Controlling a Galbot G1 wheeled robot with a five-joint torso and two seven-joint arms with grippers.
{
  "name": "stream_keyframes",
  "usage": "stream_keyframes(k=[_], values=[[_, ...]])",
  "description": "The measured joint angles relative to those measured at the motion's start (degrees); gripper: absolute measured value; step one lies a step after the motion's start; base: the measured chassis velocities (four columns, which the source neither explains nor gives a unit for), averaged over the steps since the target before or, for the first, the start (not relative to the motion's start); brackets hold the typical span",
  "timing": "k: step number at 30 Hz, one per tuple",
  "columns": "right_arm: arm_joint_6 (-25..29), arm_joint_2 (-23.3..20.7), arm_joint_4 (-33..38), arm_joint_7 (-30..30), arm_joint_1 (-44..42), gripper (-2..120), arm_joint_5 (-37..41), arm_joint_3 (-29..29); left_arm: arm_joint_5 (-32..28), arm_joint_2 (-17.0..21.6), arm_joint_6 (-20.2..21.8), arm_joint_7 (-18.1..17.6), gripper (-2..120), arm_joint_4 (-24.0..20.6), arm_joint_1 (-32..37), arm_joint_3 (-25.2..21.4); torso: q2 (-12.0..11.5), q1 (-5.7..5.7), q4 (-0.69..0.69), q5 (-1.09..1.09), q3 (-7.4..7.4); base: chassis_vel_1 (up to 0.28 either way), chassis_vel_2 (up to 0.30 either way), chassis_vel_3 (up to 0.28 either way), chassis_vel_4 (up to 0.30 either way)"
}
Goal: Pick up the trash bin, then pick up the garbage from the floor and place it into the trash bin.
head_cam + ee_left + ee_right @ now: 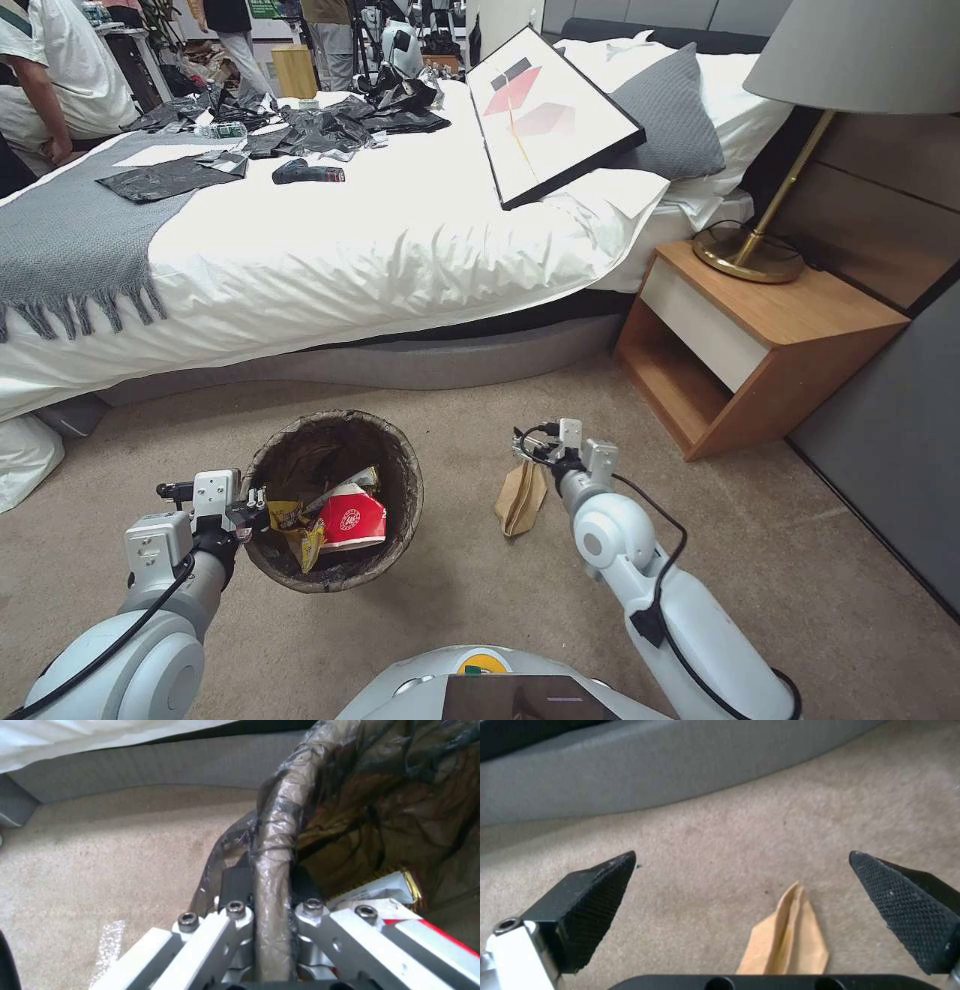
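The trash bin [333, 500] is a small round tub lined with a thin, crinkled brown-black plastic bag, folded over the lip into a wide wrinkled band. It sits low in the head view, at about 7 o'clock from the middle, over short-piled beige carpet [470, 610]. Inside lie a glossy red-and-white wrapper [350, 518] and a creased yellow packet [300, 535].

The left gripper [255, 508] is clenched on the bin's rim at the bin's 9 o'clock edge. In the left wrist view its black fingertips [236, 883] sit one on each side of the bag-wrapped lip [272, 870], pressed against it, the metal linkage bars with hex screws folded in close behind.

A piece of brown paper [521, 497], flat, matte and folded to a long pointed shape, lies on the carpet at 3 o'clock from the bin, well apart from it. The right gripper [540, 452] hangs just above the paper's upper end, jaws spread wide. In the right wrist view its two wedge-shaped pads [597, 900], black with a fine knurled grid, stand far apart, and the paper's tip [787, 937] lies between them, nearer the right-hand pad, touching neither.
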Motion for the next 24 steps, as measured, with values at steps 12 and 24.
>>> stream_keyframes(k=[12, 24], values=[[-1.36, 3.62, -7.7, 3.48, 5.27, 100, 4.93, -3.96, 0.08, -0.48, 0.0, -0.01, 3, 0.0, 0.11, 0.08, 0.0, 0.0, 0.0, -0.01, 0.0, 0.0, 0.0, 0.0, 0.0], [-1.39, 7.1, -17.8, 5.65, 9.02, 100, 6.96, -5.75, 0.12, -0.52, 0.0, -0.09, 3, 0.0, 0.38, -0.03, 0.0, 0.0, 0.0, 0.0, 0.0, 0.0, 0.0, 0.0, 0.0]])
